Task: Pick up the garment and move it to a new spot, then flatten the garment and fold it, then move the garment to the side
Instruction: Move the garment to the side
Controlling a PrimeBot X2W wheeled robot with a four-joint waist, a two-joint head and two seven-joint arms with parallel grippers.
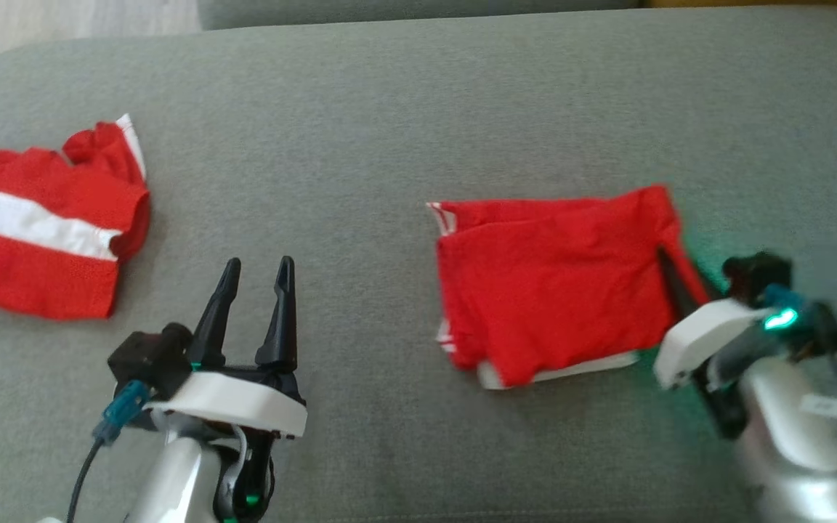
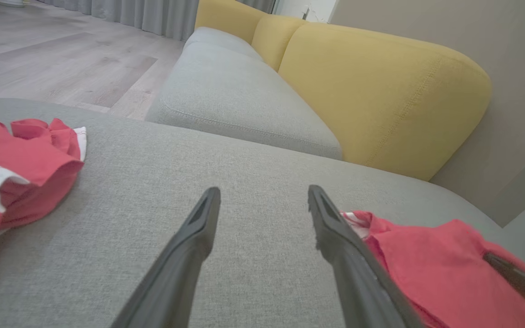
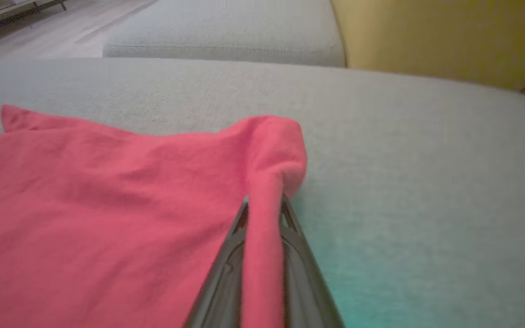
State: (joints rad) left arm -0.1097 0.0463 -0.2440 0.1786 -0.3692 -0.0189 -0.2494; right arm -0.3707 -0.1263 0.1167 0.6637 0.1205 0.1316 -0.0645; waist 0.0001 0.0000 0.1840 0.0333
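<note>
1. The folded red garment [image 1: 556, 290] lies right of centre on the grey cushion [image 1: 389, 109], with white trim showing along its near edge and left corners.
2. The right gripper [image 3: 265, 202] is pinched shut on a raised ridge of cloth at the garment's right edge. How many layers sit between the fingers cannot be told.
3. The left gripper [image 1: 259, 263] hangs with its jaws spread wide and empty over bare cushion, near-left of the garment and apart from it.
4. A second red-and-white garment [image 1: 41, 225] lies rumpled at the far left, well apart.
5. The fold looks finished, so the remaining step is probably moving the garment to the side.
6. Risk: if the pinch holds only the top layer, pulling would peel the fold open.
7. Risk: lifted from a single edge point, the bundle would hang and the layers could slide apart.
8. Risk: dragging it across the textured cushion may bunch the lower layers through friction.
9. Risk: a thin ridge of cloth could slip out of the fingers partway.
</note>
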